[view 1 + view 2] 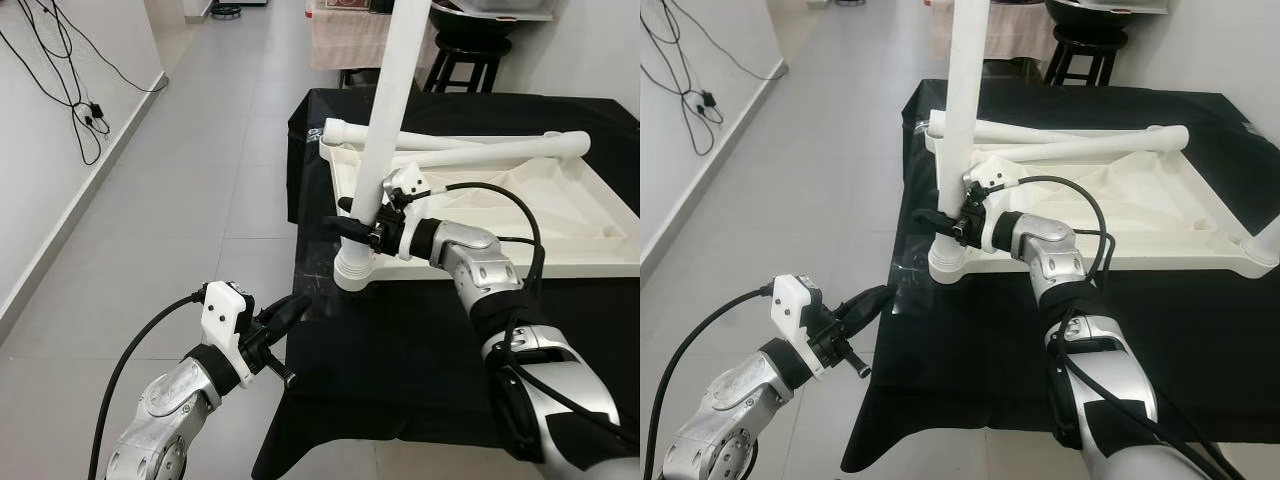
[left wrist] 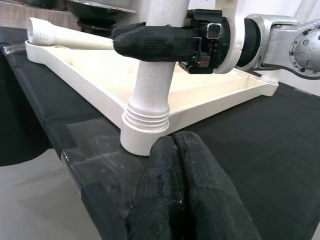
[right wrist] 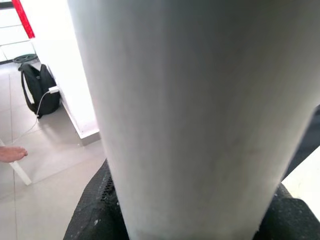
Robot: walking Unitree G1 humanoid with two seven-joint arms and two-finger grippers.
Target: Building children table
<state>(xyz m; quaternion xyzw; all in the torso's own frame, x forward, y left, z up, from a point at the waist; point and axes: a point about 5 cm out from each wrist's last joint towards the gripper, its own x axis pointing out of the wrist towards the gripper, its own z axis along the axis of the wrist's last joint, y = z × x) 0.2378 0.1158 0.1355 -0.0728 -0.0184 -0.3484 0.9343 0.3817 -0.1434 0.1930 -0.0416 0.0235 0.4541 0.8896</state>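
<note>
Right gripper (image 1: 358, 222) clamps a smooth white tubular leg (image 1: 385, 130), upright with ribbed foot in the moulded plastic top's (image 1: 500, 215) corner. Left gripper (image 1: 292, 310), fingers pressed together, hovers beside the black-draped tabletop (image 1: 400, 350).

A black cloth (image 1: 420, 340) covers the surface under everything, black cables (image 1: 60, 70) hang on the white wall over grey floor tiles (image 1: 190, 190), and further back — a dark stool (image 1: 470, 60) — and, away from it, a black backpack (image 3: 37, 95).

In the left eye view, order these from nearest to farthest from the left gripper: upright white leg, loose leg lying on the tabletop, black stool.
1. Upright white leg, at the tabletop's near corner.
2. Loose leg, lying across the tabletop behind.
3. Black stool, beyond the table.
</note>
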